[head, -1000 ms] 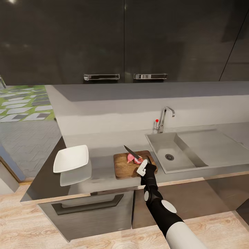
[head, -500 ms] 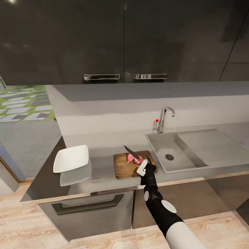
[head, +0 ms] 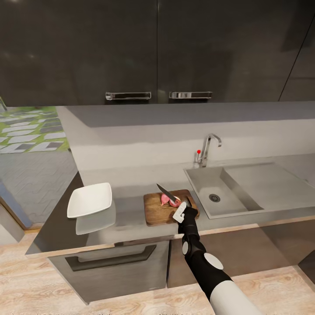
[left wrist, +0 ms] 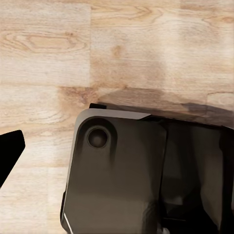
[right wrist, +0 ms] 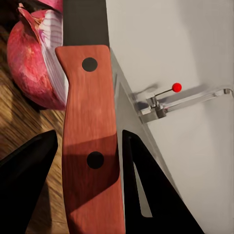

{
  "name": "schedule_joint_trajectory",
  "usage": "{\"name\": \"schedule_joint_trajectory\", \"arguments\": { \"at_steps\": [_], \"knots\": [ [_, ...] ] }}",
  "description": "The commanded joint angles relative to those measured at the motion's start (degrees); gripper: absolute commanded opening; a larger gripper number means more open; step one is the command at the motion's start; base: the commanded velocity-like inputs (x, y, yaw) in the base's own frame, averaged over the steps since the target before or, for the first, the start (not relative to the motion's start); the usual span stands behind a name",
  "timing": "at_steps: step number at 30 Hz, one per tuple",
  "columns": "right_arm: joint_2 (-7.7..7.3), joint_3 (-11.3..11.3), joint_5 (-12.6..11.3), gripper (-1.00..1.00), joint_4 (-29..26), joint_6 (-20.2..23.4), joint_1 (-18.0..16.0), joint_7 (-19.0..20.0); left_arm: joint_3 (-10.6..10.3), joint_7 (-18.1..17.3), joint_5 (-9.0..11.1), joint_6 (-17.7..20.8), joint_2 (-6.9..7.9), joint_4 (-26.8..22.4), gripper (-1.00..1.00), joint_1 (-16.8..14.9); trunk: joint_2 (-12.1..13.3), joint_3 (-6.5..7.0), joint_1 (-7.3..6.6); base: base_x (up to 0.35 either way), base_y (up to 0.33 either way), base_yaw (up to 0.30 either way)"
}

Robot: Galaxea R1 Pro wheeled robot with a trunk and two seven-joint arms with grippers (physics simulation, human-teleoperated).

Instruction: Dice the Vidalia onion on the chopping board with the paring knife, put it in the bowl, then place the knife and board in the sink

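Vidalia onion (head: 169, 200) on chopping board (head: 157, 211), under paring knife (head: 167, 192) blade | right gripper (head: 183, 213) clamped on knife handle

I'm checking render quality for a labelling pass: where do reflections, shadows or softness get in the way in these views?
Head view: the glossy countertop mirrors the bowl just below it; dark cabinets carry faint sheen; small items on the chopping board look soft. Right wrist view: sharp; the paring knife handle is half shaded; the tap casts a shadow. Left wrist view: slightly soft wood grain.
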Motion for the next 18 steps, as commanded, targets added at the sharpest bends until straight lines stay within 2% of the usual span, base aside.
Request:
{"name": "schedule_joint_trajectory", "arguments": {
  "at_steps": [1, 5, 18],
  "knots": [
    [0.0, 0.18, 0.46, -1.0, 0.08, 0.57, -0.05, -0.21, 0.1, -0.1, 0.56, -0.05, -0.04, -0.09, 1.0, 0.01, -0.08, -0.18, 0.02, 0.0, 0.0, 0.0],
    [0.0, 0.17, 0.46, -1.0, 0.09, 0.58, -0.05, -0.21, 0.08, -0.1, 0.56, -0.05, -0.04, -0.1, 1.0, -0.01, -0.08, -0.54, 0.02, 0.0, 0.0, 0.0],
    [0.0, 0.16, 0.46, -1.0, 0.09, 0.49, -0.05, -0.3, 0.07, -0.1, 0.56, -0.05, -0.04, -0.02, 1.0, 0.01, -0.08, -0.54, 0.02, 0.0, 0.0, 0.0]
  ]
}}
